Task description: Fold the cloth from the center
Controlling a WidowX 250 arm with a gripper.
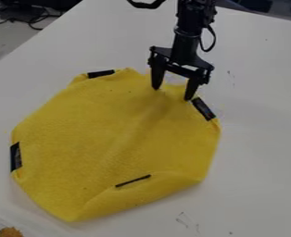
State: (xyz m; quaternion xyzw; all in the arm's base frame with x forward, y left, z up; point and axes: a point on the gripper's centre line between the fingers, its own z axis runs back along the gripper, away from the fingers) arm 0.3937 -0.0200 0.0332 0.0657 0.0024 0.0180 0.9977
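Cloth (104, 134) lies spread on a table (259, 152), its far edge beneath the gripper (172, 93), whose fingers stand wide apart. Closing too high could miss the thin fabric; an off-centre pinch could skew the fold. Texture appears soft and matte; outline, roughly octagonal, bearing stiff-looking black strips (203, 109).

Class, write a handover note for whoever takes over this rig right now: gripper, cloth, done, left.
Gripper: fingers apart, tips down at the cloth's far edge; contact unclear.
Cloth: spread on the table, near edge apparently turned in, black strips around its border.
Done: no fold through the center yet.
Left: probably grip the cloth, then fold from the center.
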